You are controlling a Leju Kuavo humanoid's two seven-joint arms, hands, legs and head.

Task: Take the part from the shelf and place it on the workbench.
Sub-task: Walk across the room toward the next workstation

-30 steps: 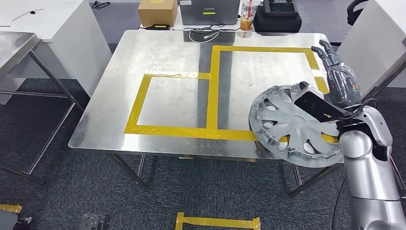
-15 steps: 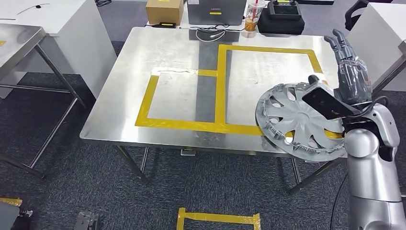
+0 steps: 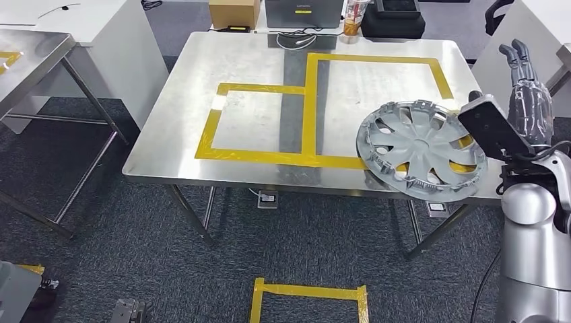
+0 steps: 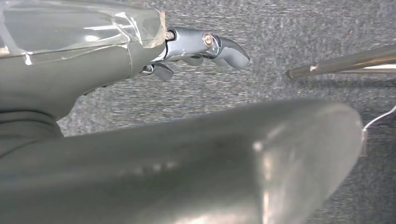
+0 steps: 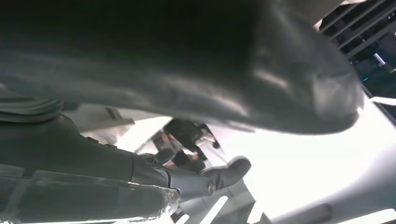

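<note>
- Your hubcap [image 3: 422, 149] lies on the steel workbench [image 3: 256, 74], overhanging its near right edge (yellow tape outlines beneath).
- Right hand [image 3: 528, 101] beside it, fingers straight, holding nothing.
- Left hand [image 4: 196, 49]: fingers' state unclear.
- Grey carpet [image 3: 135, 235] surrounds.

The workbench [image 3: 256, 74] at frame centre is brushed, reflective metal marked with glossy yellow tape [image 3: 304, 101]. The hubcap [image 3: 421, 148] at right looks like matt silver plastic. The floor carpet [image 3: 135, 235] is rough, dark cloth.
</note>
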